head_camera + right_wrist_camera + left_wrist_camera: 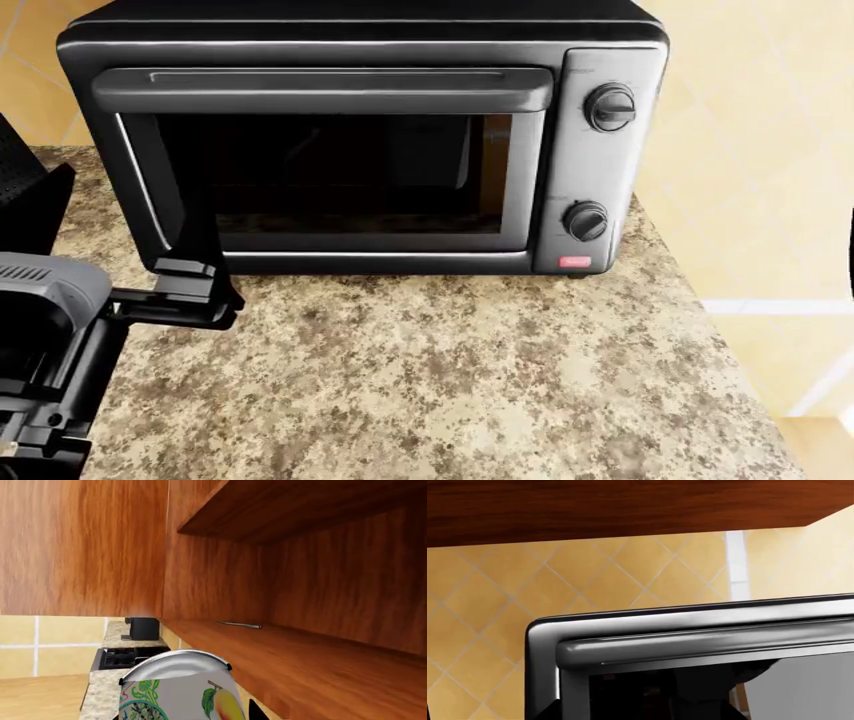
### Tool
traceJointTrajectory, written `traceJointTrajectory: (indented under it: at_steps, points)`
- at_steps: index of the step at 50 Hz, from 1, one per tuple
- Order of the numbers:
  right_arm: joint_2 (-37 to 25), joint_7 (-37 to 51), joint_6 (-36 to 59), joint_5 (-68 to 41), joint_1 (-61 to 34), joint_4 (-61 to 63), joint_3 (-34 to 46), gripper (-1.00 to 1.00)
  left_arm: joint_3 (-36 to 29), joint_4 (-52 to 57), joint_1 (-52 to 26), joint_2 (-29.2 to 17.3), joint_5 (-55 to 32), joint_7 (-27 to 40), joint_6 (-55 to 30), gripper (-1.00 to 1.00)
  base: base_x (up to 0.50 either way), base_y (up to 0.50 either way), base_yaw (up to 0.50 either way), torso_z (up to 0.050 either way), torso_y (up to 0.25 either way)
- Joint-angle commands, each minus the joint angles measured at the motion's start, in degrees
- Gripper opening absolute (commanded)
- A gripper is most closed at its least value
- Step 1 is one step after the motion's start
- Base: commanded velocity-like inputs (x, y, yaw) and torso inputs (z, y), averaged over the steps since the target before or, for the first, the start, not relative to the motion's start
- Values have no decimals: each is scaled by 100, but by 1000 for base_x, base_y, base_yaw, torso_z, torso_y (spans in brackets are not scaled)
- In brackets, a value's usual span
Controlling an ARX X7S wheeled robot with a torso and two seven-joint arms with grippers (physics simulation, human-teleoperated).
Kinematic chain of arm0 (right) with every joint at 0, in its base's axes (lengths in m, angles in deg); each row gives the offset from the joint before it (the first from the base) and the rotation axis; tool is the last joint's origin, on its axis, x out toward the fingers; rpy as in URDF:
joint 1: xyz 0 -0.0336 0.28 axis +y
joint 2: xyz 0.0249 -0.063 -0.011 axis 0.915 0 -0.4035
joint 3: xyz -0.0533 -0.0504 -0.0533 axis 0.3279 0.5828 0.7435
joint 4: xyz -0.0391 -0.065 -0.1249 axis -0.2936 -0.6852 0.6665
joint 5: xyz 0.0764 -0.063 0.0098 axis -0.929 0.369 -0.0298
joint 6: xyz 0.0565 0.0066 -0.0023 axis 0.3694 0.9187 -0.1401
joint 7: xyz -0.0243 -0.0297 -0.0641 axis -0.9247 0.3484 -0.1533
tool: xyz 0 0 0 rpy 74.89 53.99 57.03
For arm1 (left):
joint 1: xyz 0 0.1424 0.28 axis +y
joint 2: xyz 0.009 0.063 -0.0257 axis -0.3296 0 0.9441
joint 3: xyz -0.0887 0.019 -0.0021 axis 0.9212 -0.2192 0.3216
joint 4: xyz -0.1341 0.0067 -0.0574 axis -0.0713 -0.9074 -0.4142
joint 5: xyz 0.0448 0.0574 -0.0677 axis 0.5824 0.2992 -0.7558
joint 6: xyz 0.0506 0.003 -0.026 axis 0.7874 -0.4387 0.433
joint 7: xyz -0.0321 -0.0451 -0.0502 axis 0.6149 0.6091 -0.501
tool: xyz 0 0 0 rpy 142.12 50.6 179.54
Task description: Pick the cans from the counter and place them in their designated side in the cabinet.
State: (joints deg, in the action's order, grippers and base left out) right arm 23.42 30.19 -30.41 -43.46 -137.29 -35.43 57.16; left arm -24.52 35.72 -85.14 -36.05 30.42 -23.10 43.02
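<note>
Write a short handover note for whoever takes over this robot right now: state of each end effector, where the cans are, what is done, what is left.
Right end effector: fingertips partly in view; a can with a grey metal top and a fruit label sits right before its wrist camera, apparently held, beside the open wooden cabinet.
Left end effector: low over the counter near the toaster oven; open or shut cannot be told.
Done: nothing visibly placed; the visible shelf is bare.
Left: set this can inside on its side. No second can shows in any view; look for it.
</note>
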Motion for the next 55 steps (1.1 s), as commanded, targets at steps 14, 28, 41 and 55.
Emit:
traceJointTrajectory:
  at_steps: [14, 28, 41, 55]
  points:
    - [1034, -1820, -1937, 1730, -2110, -3828, 474, -100, 25, -20, -27, -47, -60, -2, 22, 100, 0, 0, 0, 1, 1]
    - [1221, -1207, -2131, 3364, -2151, -3756, -680, -100, -26, -41, -46, -22, -35, -10, 35, 100, 0, 0, 0, 0, 1]
    - [1222, -261, -1951, 3776, -2151, -3681, -848, -100, -20, -72, 14, -20, 2, -38, 94, 100, 0, 0, 0, 0, 1]
    - [1222, 921, -1793, 3904, -2151, -3791, -880, -100, 5, -138, 82, -31, 28, -67, 148, 100, 0, 0, 0, 1, 1]
